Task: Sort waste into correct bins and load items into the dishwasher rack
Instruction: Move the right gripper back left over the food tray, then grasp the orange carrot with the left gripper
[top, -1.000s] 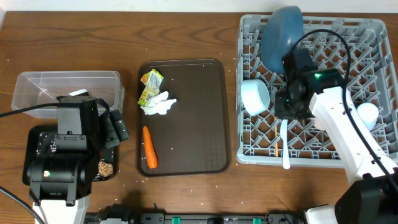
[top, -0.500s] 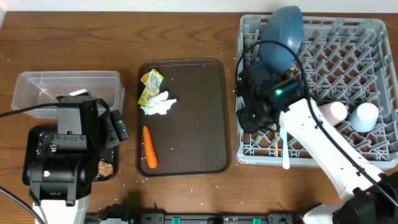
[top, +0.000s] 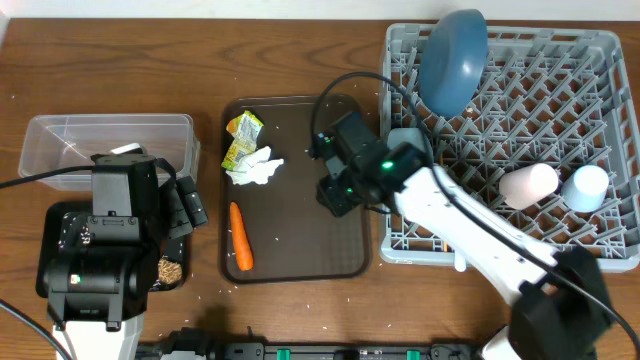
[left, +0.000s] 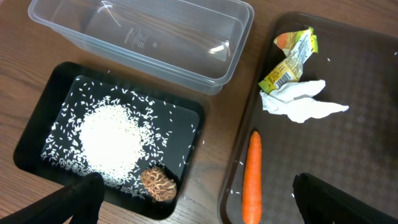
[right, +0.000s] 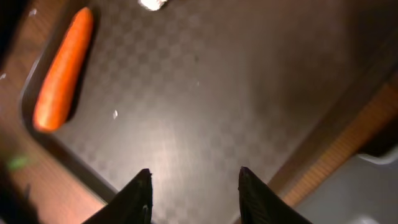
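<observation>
We held our right gripper (right: 194, 179) partly open and empty above the bare middle of the brown tray (top: 300, 120), where the carrot (top: 240, 237) lay near the left edge and the tissue (top: 256, 167) and wrapper (top: 242, 138) touched at the upper left. Our left gripper (left: 198, 202) hung wide open and empty by the black bin (left: 31, 134). With the plate (top: 452, 50) already in the rack (top: 610, 40), we judged waste sorting to be in hand, and the right gripper next needed to move up to the tissue and wrapper.
</observation>
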